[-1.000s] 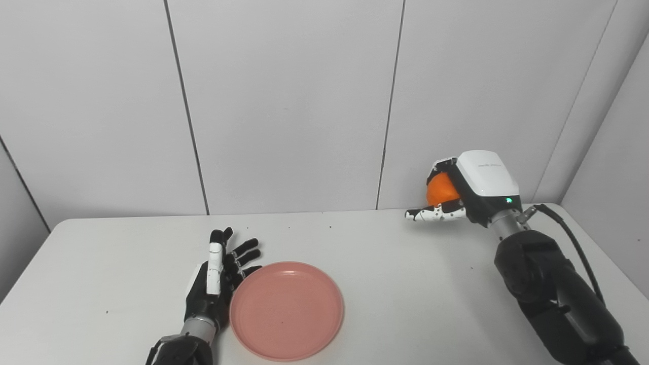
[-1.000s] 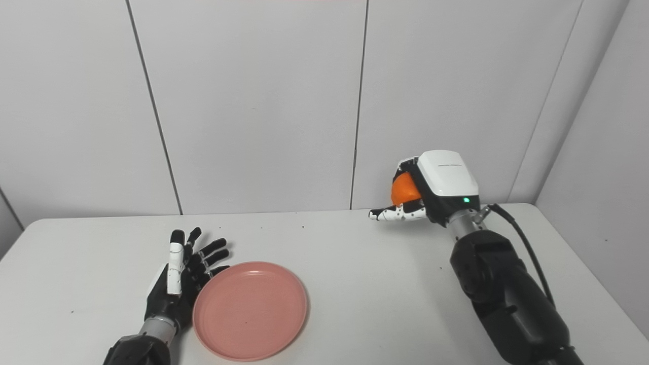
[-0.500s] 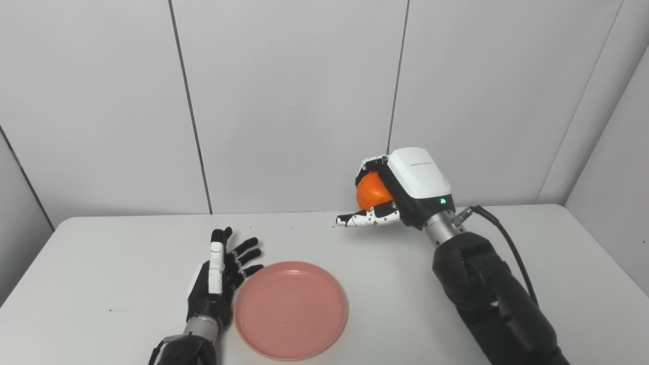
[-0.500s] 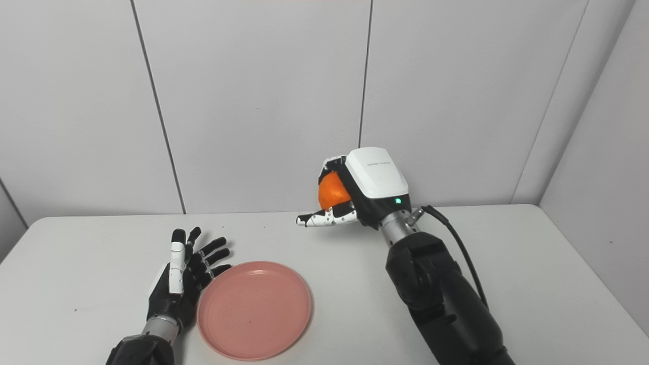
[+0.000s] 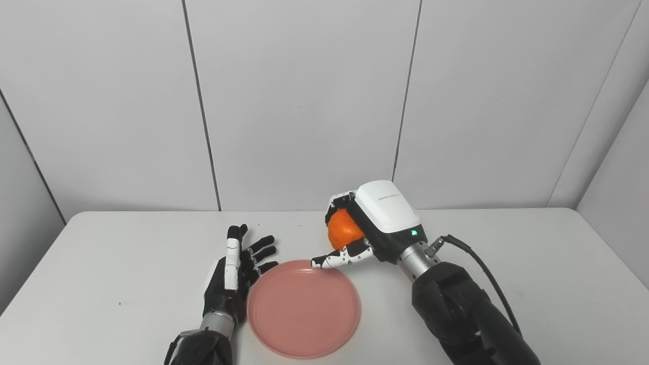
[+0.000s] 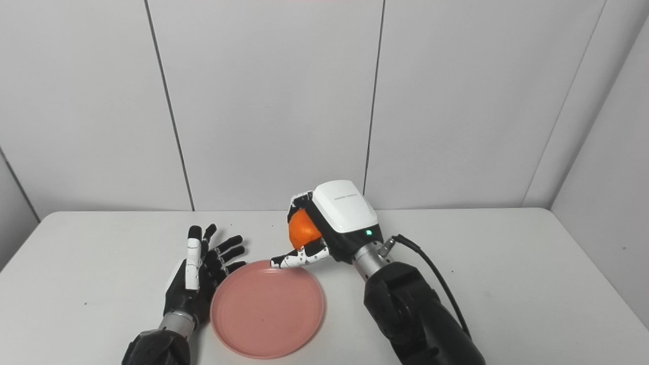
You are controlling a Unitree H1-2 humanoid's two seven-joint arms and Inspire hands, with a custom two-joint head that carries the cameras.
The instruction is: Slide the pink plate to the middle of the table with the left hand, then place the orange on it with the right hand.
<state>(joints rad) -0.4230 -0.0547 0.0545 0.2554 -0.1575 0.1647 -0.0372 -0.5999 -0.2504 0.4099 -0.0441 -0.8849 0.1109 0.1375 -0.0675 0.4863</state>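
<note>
Orange held above the far rim of the pink plate; left hand parked beside the plate.

The pink plate (image 5: 303, 308) is seen lying flat on the white table (image 5: 507, 253), near the table's front edge. The orange (image 5: 344, 229) is gripped in the right hand (image 5: 362, 228), fingers curled around it and the thumb stretched out low, just over the plate's far rim. The fruit is held clear of the plate, above and slightly behind its far edge, not resting on it. The left hand (image 5: 232, 276) is placed just beside the plate's left rim, palm turned toward the plate, fingers spread apart and nothing grasped. Whether its fingertips touch the rim cannot be told. A black cable (image 5: 481, 268) is seen looping from the right wrist, to the right of the plate.
</note>
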